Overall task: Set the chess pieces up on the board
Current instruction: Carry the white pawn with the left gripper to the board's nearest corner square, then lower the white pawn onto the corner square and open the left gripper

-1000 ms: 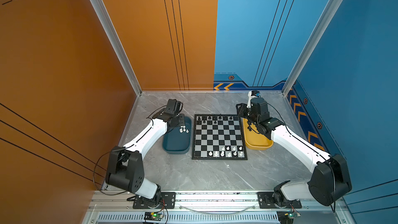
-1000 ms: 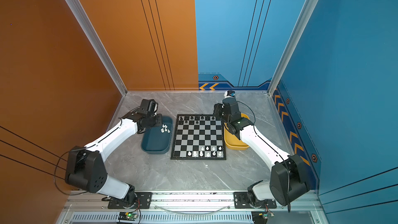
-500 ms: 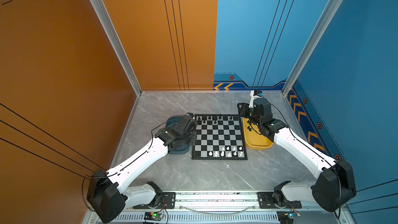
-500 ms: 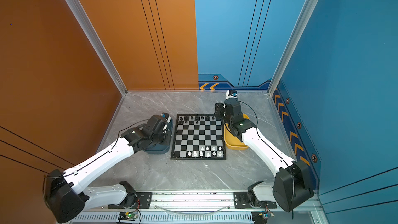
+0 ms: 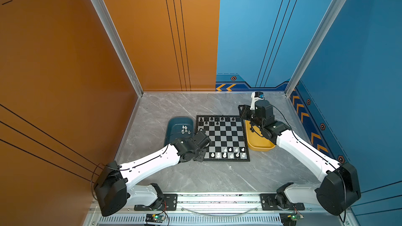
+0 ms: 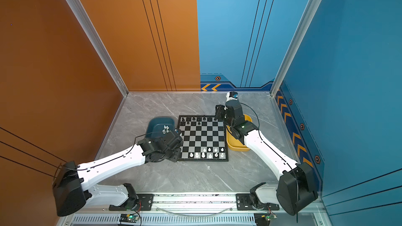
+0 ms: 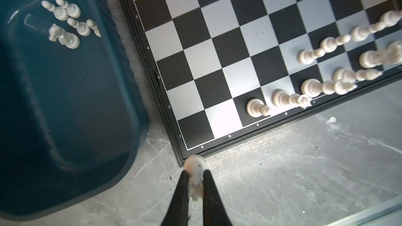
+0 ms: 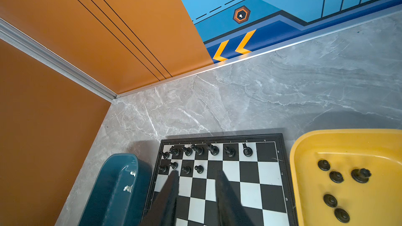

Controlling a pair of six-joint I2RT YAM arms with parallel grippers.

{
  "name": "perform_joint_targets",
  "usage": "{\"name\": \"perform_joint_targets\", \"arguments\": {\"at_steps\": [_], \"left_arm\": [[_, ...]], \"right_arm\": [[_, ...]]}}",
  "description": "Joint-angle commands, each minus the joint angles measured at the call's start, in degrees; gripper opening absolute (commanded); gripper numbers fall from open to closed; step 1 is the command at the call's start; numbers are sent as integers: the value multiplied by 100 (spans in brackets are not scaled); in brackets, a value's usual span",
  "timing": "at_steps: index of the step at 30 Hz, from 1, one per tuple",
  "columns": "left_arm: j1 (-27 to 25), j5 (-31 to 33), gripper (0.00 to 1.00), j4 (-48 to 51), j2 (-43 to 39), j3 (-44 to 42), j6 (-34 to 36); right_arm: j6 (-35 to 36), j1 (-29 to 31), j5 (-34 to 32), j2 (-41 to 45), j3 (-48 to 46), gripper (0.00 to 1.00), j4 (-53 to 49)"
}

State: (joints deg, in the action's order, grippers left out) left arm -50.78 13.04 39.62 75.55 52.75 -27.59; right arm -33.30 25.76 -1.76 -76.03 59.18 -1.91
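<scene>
Left gripper (image 7: 195, 183) holds a white piece (image 7: 195, 166) by the board (image 7: 230, 46) corner.
Its jaws are clamped on it; a second ago it was over the teal tray (image 7: 65, 105). Right gripper (image 8: 196, 192) jaws stay apart, empty.

board (image 5: 222, 136): flat, black-and-white checkered, thin black frame
black pieces (image 5: 216, 119): upright on the two far rows; five more in the yellow tray (image 5: 261, 148)
white pieces (image 5: 231, 153): upright on the near rows; a few in the teal tray (image 5: 174, 120)
held white piece (image 7: 195, 167): pinched in the left gripper (image 7: 195, 176), by the board's near-left corner
</scene>
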Motion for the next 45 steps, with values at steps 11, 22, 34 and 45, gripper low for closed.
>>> {"name": "perform_joint_targets", "arguments": {"at_steps": [11, 22, 34, 45], "left_arm": [[-48, -49, 0, -524, 628, -80, -149], [115, -108, 0, -576, 837, -203, -211], [217, -271, 0, -712, 961, -308, -227], [265, -302, 0, -771, 1004, -353, -243]], "right_arm": [[34, 40, -158, 104, -52, 31, -10], [25, 43, -128, -41, -2, 31, -2], [25, 43, -105, -136, 49, 31, -2], [25, 43, -112, -149, 54, 31, -1]]}}
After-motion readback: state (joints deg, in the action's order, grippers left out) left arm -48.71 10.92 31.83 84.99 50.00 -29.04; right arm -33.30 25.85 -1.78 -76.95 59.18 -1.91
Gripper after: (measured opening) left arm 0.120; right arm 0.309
